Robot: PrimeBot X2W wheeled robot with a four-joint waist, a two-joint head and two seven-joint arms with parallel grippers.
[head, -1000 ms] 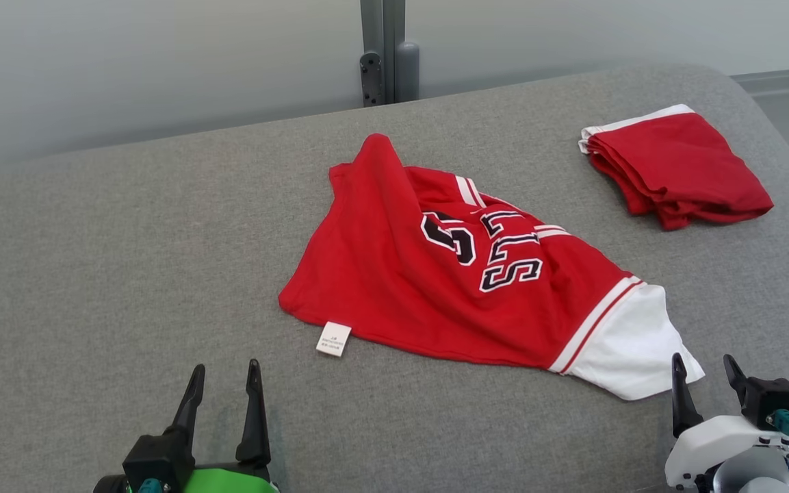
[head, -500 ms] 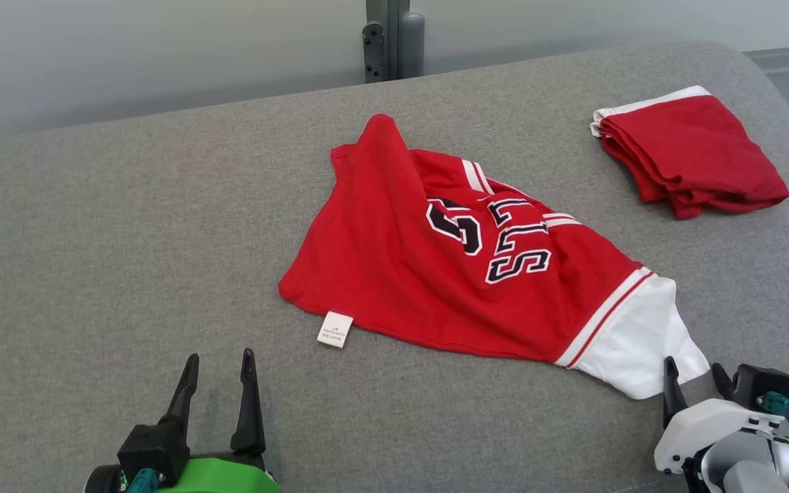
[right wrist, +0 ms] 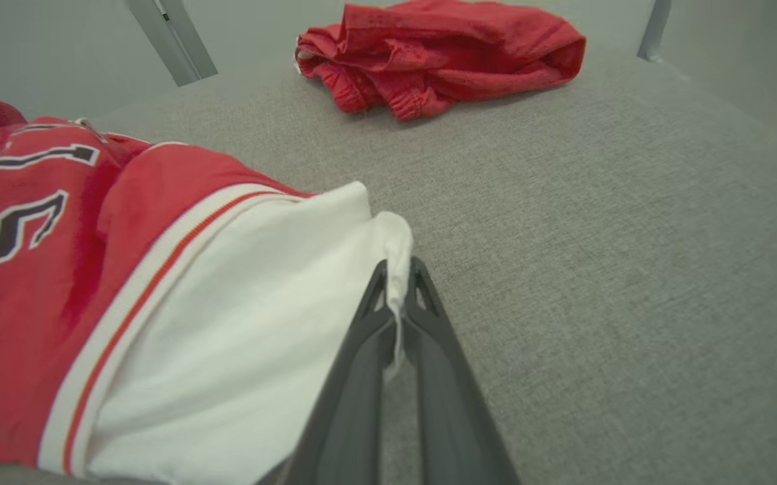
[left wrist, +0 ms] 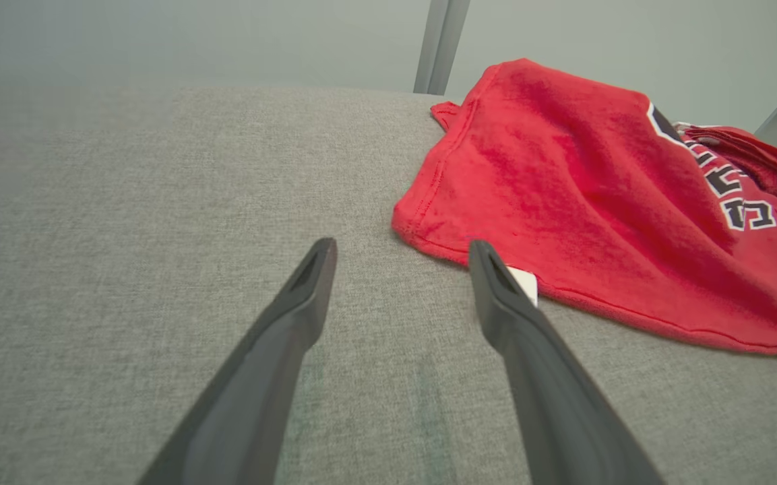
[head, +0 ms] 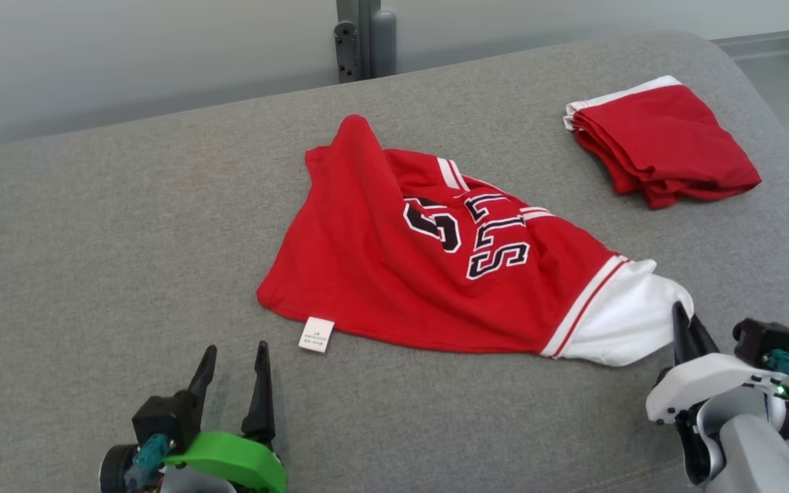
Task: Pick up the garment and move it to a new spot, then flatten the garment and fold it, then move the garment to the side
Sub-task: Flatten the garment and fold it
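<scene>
Pick-up barely begun: right gripper (right wrist: 398, 269) pinched on the sleeve edge, jersey lying on the couch-like surface

Nearest, the right gripper's two dark fingers are closed together on the rim of the white sleeve (head: 627, 318); the left gripper (left wrist: 401, 248) hangs with fingers spread and holding nothing, just short of the small white care label (head: 316, 335) at the hem. Beyond them the crumpled red jersey with black-and-white lettering (head: 394, 274) sprawls mid-way across the grey woven upholstery (head: 93, 239). Moving, flattening, folding and setting aside all look left to do. Farthest, well apart at the right, sits a folded red-and-white garment (head: 661, 137)
</scene>
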